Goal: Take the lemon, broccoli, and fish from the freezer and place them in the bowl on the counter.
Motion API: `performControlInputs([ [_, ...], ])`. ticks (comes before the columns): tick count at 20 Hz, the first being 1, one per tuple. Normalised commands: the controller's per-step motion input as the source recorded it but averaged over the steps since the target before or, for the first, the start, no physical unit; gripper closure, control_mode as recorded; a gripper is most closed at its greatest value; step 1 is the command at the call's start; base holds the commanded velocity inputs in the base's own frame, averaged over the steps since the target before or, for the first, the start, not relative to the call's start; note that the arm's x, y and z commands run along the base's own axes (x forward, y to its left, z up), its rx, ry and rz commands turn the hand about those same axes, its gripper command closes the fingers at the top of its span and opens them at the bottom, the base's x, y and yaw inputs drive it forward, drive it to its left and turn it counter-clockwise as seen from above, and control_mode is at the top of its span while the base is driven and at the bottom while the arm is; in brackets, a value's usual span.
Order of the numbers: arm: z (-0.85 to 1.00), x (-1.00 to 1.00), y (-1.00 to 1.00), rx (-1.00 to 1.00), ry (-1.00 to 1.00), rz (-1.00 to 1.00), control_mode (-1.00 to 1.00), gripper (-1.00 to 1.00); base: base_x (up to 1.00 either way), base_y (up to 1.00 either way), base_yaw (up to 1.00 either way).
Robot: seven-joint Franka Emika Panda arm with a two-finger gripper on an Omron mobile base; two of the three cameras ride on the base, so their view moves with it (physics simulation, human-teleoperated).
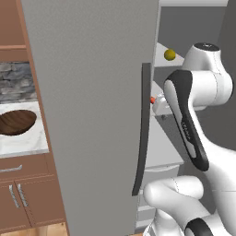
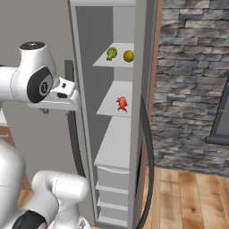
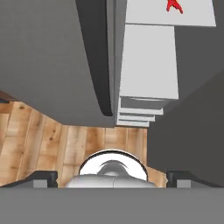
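The freezer (image 2: 117, 134) stands open, its grey door (image 1: 92, 115) swung out toward me. On its top white shelf a green broccoli (image 2: 111, 53) sits beside the yellow lemon (image 2: 128, 56) (image 1: 170, 54). One shelf lower lies the red-orange fish (image 2: 121, 103) (image 3: 174, 5). My gripper (image 3: 111, 177) hangs open with nothing between its tips, pointing down by the door's free edge, outside the freezer and short of the shelves. The dark brown wooden bowl (image 1: 16, 122) rests on the marble counter (image 1: 27, 143), left of the door.
The door's long dark handle (image 1: 143, 129) (image 3: 98, 65) runs close beside my hand. A stone wall (image 2: 192, 89) flanks the freezer on the right. Wooden floor (image 3: 43, 131) lies below. White drawers (image 2: 112, 197) fill the freezer's lower part.
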Motion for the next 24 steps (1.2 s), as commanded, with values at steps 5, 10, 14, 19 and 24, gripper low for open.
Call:
performControlInputs([
  [5,0.45,-0.49,-0.04,0.00,0.00,-0.08,-1.00,-1.00,0.00,0.00,0.00],
  [10,0.34,-0.41,-0.13,0.00,0.00,-0.09,-1.00,-1.00,0.00,0.00,0.00],
  [14,0.09,-0.36,-0.09,0.00,0.00,-0.02,-1.00,-1.00,0.00,0.00,0.00],
  [19,0.00,-0.25,-0.13,0.02,0.00,0.00,-1.00,-1.00,0.00,0.00,0.00],
  [24,-0.01,-0.09,-0.08,0.00,0.00,0.01,-1.00,-1.00,0.00,0.00,0.00],
])
